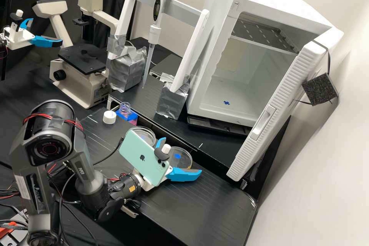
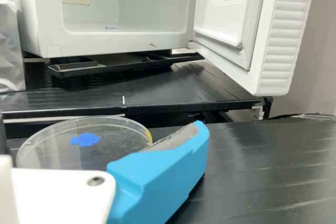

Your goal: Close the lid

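Observation:
In the high view my gripper (image 1: pixel 182 155) is open low at the bench's middle, its fingers spread toward a clear round dish (image 1: pixel 181 158) with a blue mark. Another clear dish (image 1: pixel 143 137) lies to its left, partly behind the phone on the arm. An uncapped clear bottle (image 1: pixel 124 109) stands in a blue holder, with a white cap (image 1: pixel 109 117) on the bench beside it. In the wrist view, one blue finger of the gripper (image 2: pixel 102 129) overlaps the edge of the marked dish (image 2: pixel 84 142); whether they touch, I cannot tell.
A white cabinet (image 1: pixel 209 57) stands at the back right with its door (image 1: pixel 276 107) swung open. A pipette (image 1: pixel 154 32) hangs from a white frame behind the bottle. The microscope (image 1: pixel 78 80) is at the back left. A low ledge (image 1: pixel 169 136) runs behind the dishes.

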